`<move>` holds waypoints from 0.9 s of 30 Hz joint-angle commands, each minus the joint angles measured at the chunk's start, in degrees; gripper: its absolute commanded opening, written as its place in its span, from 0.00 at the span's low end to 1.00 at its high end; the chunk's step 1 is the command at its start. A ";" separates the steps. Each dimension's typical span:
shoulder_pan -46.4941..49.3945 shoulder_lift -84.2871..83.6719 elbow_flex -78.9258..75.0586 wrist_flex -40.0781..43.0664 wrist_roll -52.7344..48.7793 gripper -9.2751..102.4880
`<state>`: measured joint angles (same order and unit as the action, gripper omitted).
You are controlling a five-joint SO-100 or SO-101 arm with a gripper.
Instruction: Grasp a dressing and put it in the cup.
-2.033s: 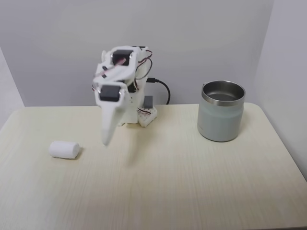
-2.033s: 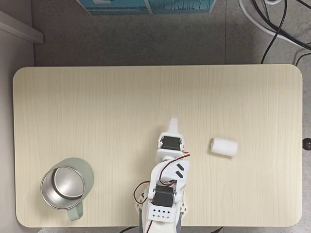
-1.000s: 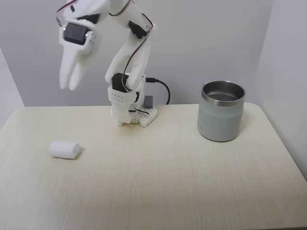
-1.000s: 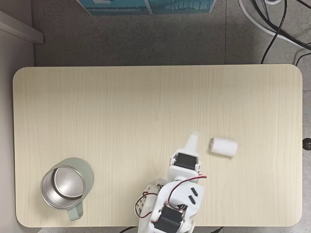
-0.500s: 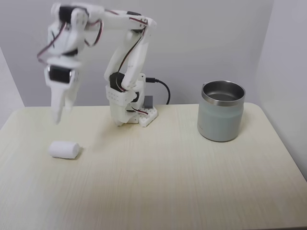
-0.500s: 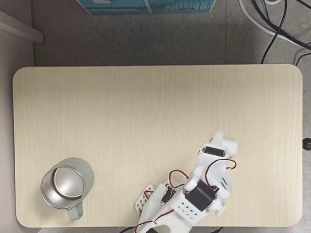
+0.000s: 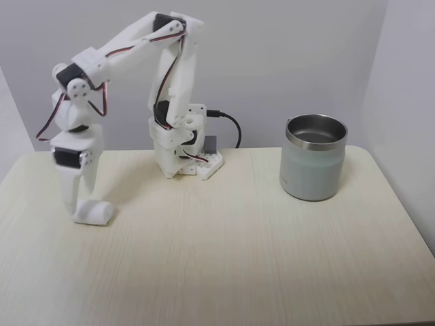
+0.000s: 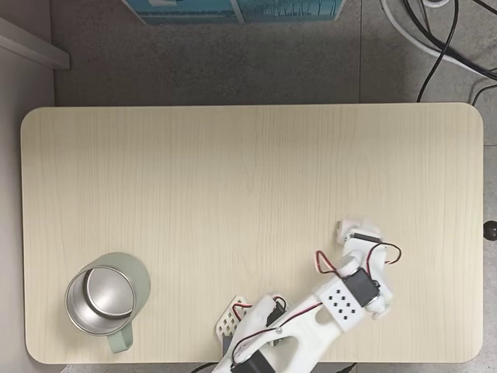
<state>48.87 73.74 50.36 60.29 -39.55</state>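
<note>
Fixed views both put the dressing (image 7: 94, 212) right at the gripper (image 7: 78, 209) tips, low on the table (image 7: 238, 251). Fingers point straight down w/ the roll's left end between or behind them (prob. straddling it, can't confirm contact). Can't tell how far the jaws are apart. Dressing is a small white soft roll, lying on its side. Cup (image 7: 313, 157) sits well apart, far across the table from the gripper.
</note>
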 commanded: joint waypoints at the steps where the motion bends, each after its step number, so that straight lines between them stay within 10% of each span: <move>1: 0.35 3.08 0.09 -2.90 -0.26 0.29; 27: -2.55 12.66 5.98 -0.44 2.46 0.08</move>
<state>45.70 87.89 54.93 59.41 -38.06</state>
